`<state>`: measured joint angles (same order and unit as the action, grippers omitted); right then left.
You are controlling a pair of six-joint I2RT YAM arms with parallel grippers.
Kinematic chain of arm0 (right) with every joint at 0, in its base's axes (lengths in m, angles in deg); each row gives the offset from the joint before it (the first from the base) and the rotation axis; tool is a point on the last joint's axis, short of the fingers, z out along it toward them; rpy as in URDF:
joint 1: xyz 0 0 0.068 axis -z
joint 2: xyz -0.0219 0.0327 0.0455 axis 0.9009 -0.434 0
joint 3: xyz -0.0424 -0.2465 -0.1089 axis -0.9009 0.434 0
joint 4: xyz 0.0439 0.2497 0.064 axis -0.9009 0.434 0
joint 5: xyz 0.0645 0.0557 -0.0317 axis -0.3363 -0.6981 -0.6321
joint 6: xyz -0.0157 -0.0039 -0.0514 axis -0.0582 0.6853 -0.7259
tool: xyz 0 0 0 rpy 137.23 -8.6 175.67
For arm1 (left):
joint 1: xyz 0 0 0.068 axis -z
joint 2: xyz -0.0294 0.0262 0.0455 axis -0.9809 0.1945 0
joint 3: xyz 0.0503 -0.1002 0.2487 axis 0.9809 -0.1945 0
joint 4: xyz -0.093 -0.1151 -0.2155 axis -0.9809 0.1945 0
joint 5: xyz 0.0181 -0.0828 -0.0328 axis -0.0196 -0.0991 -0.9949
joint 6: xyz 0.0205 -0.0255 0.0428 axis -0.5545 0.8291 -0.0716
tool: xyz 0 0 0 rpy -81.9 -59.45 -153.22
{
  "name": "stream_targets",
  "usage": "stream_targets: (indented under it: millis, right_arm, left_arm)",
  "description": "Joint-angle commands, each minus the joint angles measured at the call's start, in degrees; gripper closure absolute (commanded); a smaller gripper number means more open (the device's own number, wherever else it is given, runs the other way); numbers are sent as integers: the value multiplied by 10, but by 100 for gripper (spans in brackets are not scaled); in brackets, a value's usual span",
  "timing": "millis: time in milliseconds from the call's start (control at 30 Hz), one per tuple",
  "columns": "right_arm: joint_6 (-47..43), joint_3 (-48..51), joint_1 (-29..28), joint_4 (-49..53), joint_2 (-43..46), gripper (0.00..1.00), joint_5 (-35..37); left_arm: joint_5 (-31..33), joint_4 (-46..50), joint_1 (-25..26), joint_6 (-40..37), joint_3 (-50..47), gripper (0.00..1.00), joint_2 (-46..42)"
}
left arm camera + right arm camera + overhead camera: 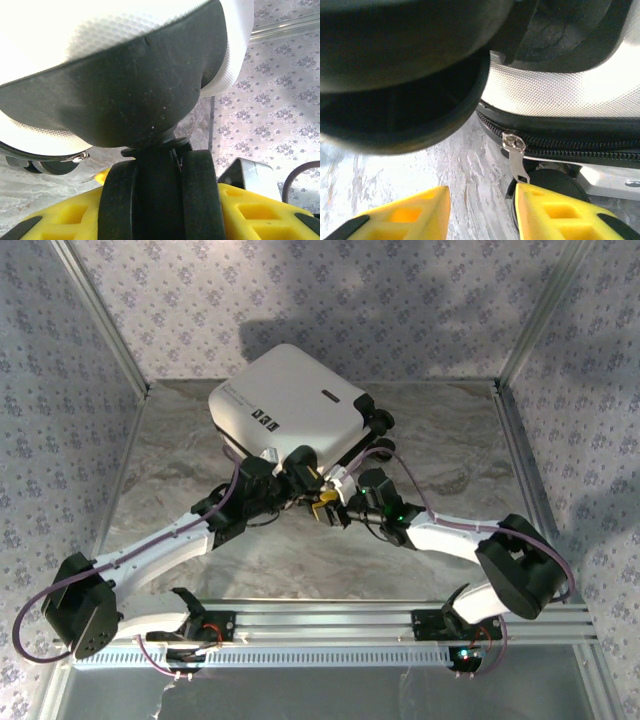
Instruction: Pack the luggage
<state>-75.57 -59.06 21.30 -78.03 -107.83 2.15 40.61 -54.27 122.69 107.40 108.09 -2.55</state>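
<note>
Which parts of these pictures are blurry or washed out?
Left wrist view: the luggage shell glares white, its texture lost at top left. Right wrist view: a dark rounded part near the lens is out of focus, the zipper pull sharp. Top external view: soft shadow on the back wall.

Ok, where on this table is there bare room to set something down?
Bare table lies between the luggage and the left wall, between it and the right wall, and in the near strip before the base rail. Crowded: the luggage's near edge, where the left gripper and right gripper meet.
</note>
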Motion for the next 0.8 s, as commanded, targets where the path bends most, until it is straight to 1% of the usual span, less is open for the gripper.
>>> stream_targets:
  millis: [0,133,267,367,467,600,767]
  right_arm:
    - [-13,-1,-18,-47,-43,52,47]
    - [-2,-22,-19,-67,-88,45,42]
    - [12,-28,-17,-96,-110,44,53]
    - [18,-32,-14,-90,-109,45,47]
    - [29,-3,-13,-106,-92,45,57]
    - [38,71,-12,-177,-62,46,83]
    - [32,102,-17,-220,-57,48,91]
  left_arm:
    - [12,-56,2,-63,0,83,-22]
    - [-1,-82,4,-64,-4,84,-24]
    - [-2,-79,4,-70,-2,85,-29]
    - [5,-78,5,-71,-5,85,-34]
    - [8,-83,5,-72,-7,86,-37]
    - [10,-90,4,-80,-3,87,-41]
    - [17,-94,4,-85,1,87,-50]
